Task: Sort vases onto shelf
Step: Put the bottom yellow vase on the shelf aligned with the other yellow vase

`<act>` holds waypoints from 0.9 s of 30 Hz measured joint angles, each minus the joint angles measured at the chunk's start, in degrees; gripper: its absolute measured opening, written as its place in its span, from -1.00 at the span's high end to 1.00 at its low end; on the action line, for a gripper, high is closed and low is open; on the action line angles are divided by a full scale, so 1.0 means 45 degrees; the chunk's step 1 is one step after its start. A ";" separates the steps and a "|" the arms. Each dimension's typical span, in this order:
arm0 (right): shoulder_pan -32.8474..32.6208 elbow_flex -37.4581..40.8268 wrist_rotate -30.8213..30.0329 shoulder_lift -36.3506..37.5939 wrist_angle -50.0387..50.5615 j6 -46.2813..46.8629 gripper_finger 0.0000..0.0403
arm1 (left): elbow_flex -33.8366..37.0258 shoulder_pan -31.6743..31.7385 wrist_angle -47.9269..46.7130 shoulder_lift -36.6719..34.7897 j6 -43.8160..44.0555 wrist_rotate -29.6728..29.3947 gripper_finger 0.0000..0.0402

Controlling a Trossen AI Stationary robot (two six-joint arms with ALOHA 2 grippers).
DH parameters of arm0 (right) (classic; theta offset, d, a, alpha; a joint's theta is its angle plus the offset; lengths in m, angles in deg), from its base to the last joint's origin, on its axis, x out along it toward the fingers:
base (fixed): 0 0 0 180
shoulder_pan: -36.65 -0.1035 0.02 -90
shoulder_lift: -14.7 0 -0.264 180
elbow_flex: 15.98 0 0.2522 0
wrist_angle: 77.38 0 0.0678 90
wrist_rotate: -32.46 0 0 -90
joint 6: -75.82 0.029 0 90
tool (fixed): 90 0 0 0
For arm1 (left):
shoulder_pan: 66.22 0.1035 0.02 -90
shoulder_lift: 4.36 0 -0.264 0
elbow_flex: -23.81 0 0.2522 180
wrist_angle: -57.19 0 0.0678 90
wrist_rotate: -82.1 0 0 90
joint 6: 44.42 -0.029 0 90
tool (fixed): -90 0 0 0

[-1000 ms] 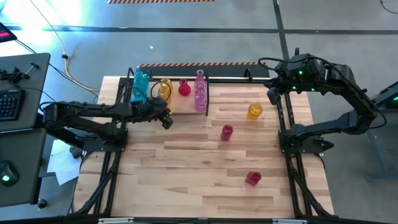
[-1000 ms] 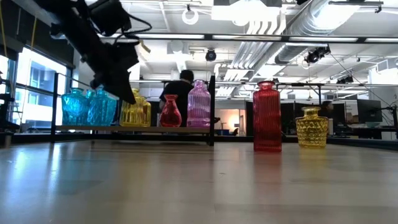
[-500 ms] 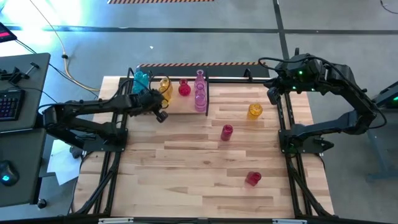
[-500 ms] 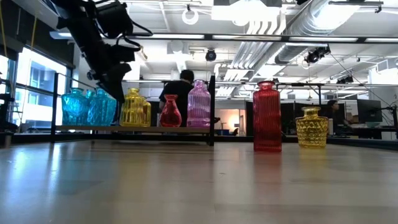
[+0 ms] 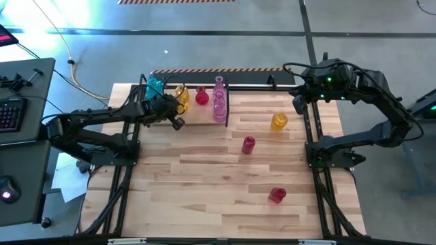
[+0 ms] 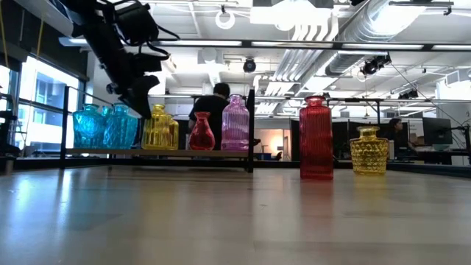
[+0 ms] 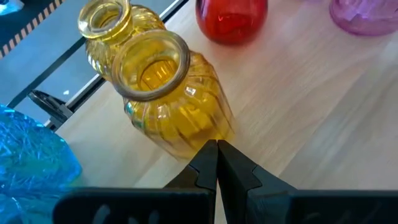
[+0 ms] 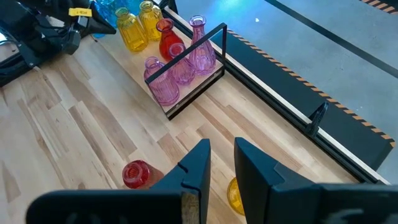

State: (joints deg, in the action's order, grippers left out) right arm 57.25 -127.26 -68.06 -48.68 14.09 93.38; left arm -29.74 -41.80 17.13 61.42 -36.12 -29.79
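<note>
Left claw (image 7: 216, 163) pinched shut, empty, tips right against the front yellow vase (image 7: 171, 99) on the shelf (image 5: 199, 117). Risk: a nudge tips it into its twin behind. Right claw (image 8: 221, 163) part open, parked above the worktop (image 5: 204, 184). Vs a sec ago: left arm's swung in from the worktop toward the shelf.

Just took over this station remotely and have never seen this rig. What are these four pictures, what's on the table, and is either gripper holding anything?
Two dark robot arms work at a wooden table. One camera looks straight down, one sits at table height, and one rides on each wrist. The shelf already holds cyan, yellow, red and pink vases. Loose on the table are a yellow vase and two red vases. The left gripper, shut and empty, sits by the shelf's front yellow vase. The right gripper waits at the table's far right, holding nothing.
</note>
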 joint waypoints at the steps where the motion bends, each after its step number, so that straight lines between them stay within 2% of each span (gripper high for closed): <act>1: 0.0000 0.0000 0.0000 0.0000 0.0000 -0.0003 0.73 | 0.0000 0.0000 0.0051 0.0000 -0.0001 -0.0001 1.00; 27: -0.0001 0.0000 -0.0005 -0.0010 0.0000 0.0103 0.73 | 0.0015 0.0238 0.0989 0.1319 -0.0619 0.0395 1.00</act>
State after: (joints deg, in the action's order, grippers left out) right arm 57.24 -127.26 -68.08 -48.72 14.09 93.85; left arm -29.67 -40.73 21.58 67.36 -38.90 -28.02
